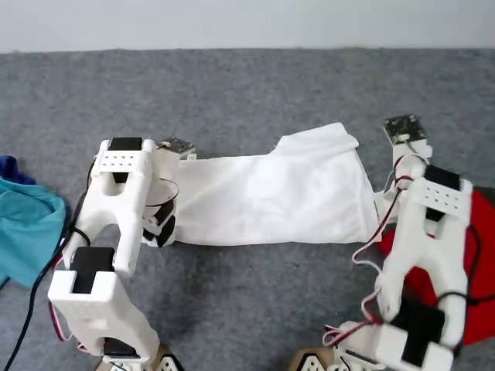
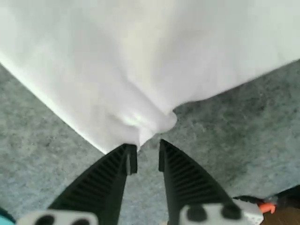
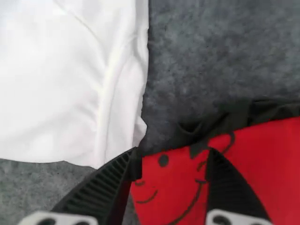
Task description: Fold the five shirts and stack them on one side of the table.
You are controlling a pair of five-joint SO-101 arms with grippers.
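Shirt point(image 2: 140, 61) (white) just beyond left jaws.

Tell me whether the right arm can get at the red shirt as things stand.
Probably yes: the right gripper hangs open right over the red shirt, with nothing lying between them.

Likely robotics lab bench: grey felt tabletop point(image 1: 255, 85), bare pale wall point(image 1: 247, 23) behind, exposed wiring point(image 1: 373, 251).
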